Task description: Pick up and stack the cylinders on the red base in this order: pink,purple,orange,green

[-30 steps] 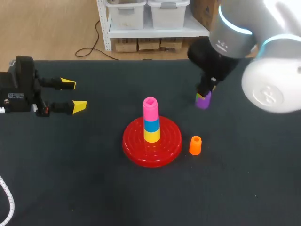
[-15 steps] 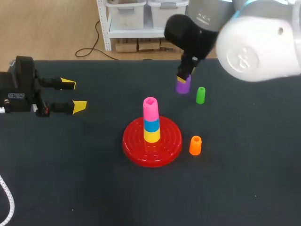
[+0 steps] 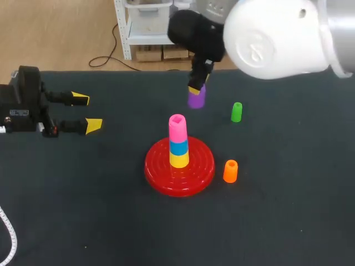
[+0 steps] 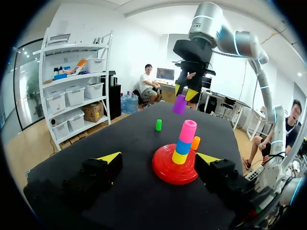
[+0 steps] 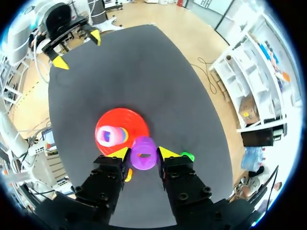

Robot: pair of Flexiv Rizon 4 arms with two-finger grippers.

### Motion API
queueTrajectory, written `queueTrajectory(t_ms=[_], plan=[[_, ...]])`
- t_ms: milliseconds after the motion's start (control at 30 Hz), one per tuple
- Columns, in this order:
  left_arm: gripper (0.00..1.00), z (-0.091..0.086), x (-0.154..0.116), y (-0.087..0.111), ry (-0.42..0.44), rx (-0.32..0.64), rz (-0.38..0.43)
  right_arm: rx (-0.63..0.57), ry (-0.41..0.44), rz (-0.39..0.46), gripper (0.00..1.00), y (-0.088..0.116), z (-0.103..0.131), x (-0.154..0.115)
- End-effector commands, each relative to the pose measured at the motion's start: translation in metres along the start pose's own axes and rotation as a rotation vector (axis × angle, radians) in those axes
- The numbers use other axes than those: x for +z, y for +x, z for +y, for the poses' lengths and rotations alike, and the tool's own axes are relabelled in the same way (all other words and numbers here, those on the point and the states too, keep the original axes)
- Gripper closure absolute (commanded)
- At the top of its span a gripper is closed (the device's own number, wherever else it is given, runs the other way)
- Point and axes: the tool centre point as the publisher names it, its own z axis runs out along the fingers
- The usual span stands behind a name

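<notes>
My right gripper [image 3: 195, 91] is shut on the purple cylinder [image 3: 196, 98] [image 5: 143, 152] and holds it in the air, behind and a little right of the stack. The red base [image 3: 179, 166] sits mid-table with a yellow, a blue and a pink cylinder [image 3: 177, 128] stacked on its peg. The orange cylinder [image 3: 230, 170] stands right of the base. The green cylinder [image 3: 237, 112] stands further back right. My left gripper [image 3: 86, 112] is open at the table's left, far from everything. In the left wrist view the purple cylinder [image 4: 179, 104] hangs above and beyond the base [image 4: 174, 166].
The black table [image 3: 111, 221] has free room in front of and left of the base. A white cable [image 3: 10, 235] lies at the front left corner.
My right arm has lifted the purple cylinder from beside the green one and carried it left and up, toward the stack. The green cylinder came into view. The left arm has not moved.
</notes>
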Motion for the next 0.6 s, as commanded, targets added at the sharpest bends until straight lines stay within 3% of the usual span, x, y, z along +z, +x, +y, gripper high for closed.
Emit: queueTrajectory(t_ms=[33,600], plan=[[0.0,0.0,0.001,0.002,-0.004,0.003,-0.009,-0.025,0.012,0.013,1.0,-0.009,0.01,-0.003],[0.0,0.0,0.001,0.002,-0.004,0.003,-0.009,-0.051,0.01,0.008,1.0,-0.027,0.021,-0.02]])
